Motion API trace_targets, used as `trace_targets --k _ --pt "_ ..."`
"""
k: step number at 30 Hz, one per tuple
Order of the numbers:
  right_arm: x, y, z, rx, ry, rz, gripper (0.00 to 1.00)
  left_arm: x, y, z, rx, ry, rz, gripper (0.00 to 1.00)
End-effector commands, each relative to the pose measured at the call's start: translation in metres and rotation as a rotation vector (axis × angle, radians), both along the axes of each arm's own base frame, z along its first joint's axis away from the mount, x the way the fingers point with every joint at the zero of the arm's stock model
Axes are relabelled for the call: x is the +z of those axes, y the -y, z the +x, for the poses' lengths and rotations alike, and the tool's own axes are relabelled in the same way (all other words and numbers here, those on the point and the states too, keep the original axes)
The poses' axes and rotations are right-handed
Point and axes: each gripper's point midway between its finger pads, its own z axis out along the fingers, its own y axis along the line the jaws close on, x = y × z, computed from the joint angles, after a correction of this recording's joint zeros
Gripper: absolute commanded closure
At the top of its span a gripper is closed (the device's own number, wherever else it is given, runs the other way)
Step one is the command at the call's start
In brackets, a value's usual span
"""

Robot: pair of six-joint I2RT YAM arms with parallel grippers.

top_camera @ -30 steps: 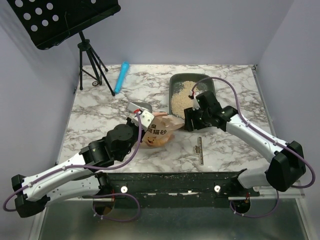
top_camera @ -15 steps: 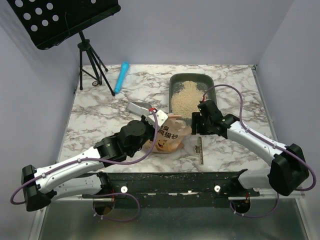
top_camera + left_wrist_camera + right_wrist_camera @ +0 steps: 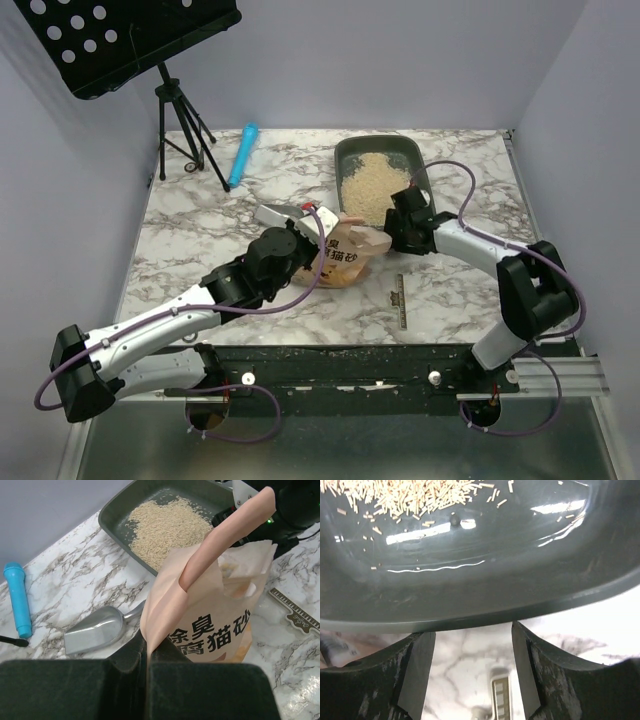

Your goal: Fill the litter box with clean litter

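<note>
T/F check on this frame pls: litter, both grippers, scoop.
1. The litter box holds litter. True.
2. The left gripper is open and empty. False: it is shut on the orange litter bag.
3. The metal scoop lies inside the litter box. False: it lies on the marble table, beside the bag.
4. The right gripper is open, close by the litter box's rim. True.
</note>
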Motion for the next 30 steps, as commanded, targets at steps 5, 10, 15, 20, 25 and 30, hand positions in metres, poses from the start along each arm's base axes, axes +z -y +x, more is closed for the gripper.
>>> trace_targets --k 5,10,15,20,25,30 --pt "0.043 0.017 0.095 -0.040 0.209 0.006 0.30 0.136 0.024 0.016 -0.113 0.236 -0.404 1.00" --pt "0.072 0.008 0.103 0.138 0.261 0.020 0.30 0.130 0.037 0.033 -0.181 0.203 -0.414 1.00" --pt "0.100 0.021 0.090 0.268 0.329 -0.062 0.29 0.131 0.021 0.030 -0.204 0.164 -0.462 1.00" --pt "0.152 0.030 0.081 0.273 0.435 -0.044 0.29 0.114 0.012 0.020 -0.244 0.124 -0.460 1.00" --pt "0.193 -0.001 0.041 0.487 0.586 0.117 0.29 0.085 0.007 0.009 -0.266 0.070 -0.425 0.98" --pt "0.207 -0.035 -0.005 0.740 0.672 0.281 0.27 0.073 0.001 0.000 -0.277 0.046 -0.389 0.87"
